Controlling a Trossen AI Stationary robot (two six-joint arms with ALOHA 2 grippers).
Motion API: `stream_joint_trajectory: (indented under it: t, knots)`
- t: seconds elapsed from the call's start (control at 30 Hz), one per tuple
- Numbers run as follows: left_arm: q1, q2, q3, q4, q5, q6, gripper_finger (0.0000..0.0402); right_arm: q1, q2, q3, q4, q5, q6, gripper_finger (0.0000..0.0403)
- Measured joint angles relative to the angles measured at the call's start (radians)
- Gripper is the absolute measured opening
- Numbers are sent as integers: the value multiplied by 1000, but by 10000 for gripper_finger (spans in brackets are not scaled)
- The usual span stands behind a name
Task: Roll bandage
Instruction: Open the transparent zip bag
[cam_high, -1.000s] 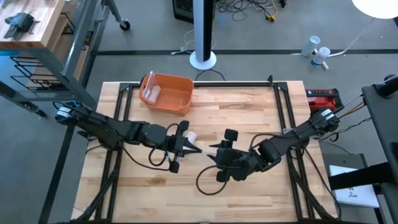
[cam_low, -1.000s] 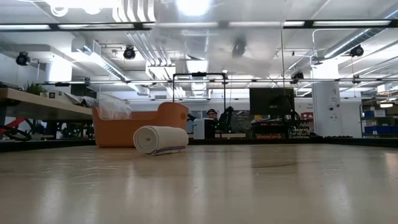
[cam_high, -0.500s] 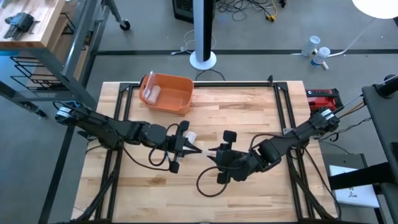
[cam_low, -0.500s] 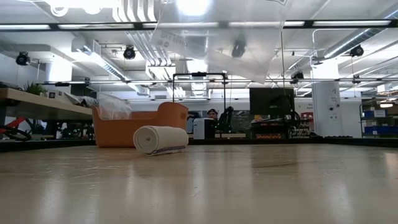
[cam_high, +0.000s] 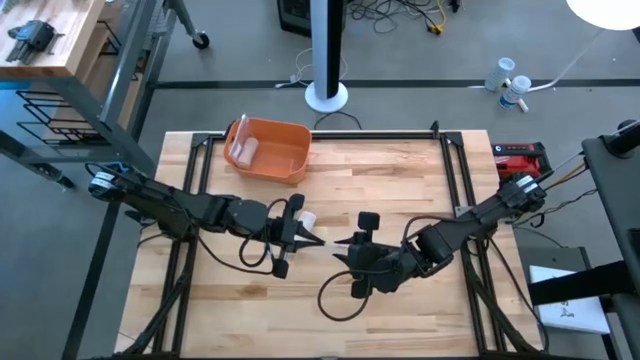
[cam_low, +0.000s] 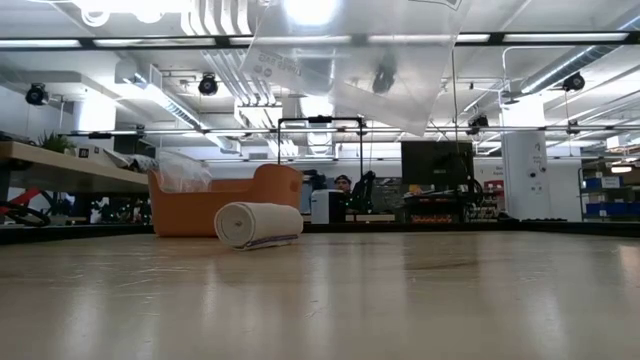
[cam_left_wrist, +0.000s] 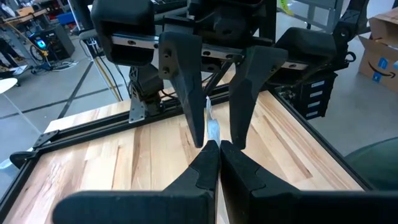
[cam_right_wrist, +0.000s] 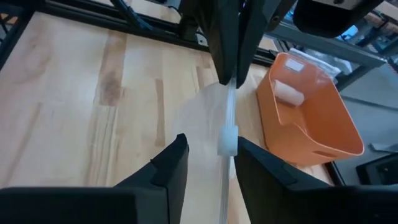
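A rolled white bandage (cam_low: 258, 223) lies on its side on the table, left of centre (cam_high: 308, 217), in front of the orange bin (cam_low: 215, 205). At mid-table my two grippers face each other tip to tip. My left gripper (cam_high: 320, 241) is shut on a clear plastic bag (cam_low: 350, 70) that hangs above the table. My right gripper (cam_right_wrist: 210, 142) stands open. Its fingers are on either side of the bag's thick white edge strip (cam_right_wrist: 228, 134), and I see no touch. My left gripper pinches an edge of the clear bag (cam_right_wrist: 229, 84) between its two fingertips. Its fingers lie about level and point toward the table's right side. The bag is lifted clear of the table and reaches from the fingertips toward my right gripper.
The orange bin (cam_high: 268, 150) stands at the table's far left and holds another white roll (cam_high: 243, 150). Black frame rails (cam_high: 465, 190) run along the table's sides. Bare wood lies near the front edge (cam_high: 330, 330).
In the low view the clear bag shows as a wider, plainer sheet above the table than a second ago. Both grippers have kept their places at mid-table, the left one shut and the right one open.
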Motion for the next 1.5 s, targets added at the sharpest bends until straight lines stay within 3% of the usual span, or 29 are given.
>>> stream_joint_trajectory:
  t: [0.43, 0.8, 1.13, 1.3, 1.5]
  knots:
    - [0, 0, 0, 0, 0, 0, 0, -7, -1, 1, 66, 0, -34, 85]
    - [-1, 0, 0, 2, 0, 0, 0, -9, -1, 1, 64, 0, -3, 17]
    - [-19, -15, 28, -73, 0, 0, 0, 1, -6, 2, 33, -1, 74, 45]
    - [-31, -42, 32, -118, 0, 0, 0, 16, -29, 2, -64, -8, 185, 23]
    - [-34, -48, 32, -103, 1, -1, 0, 25, -43, 15, -49, -51, 182, 5]
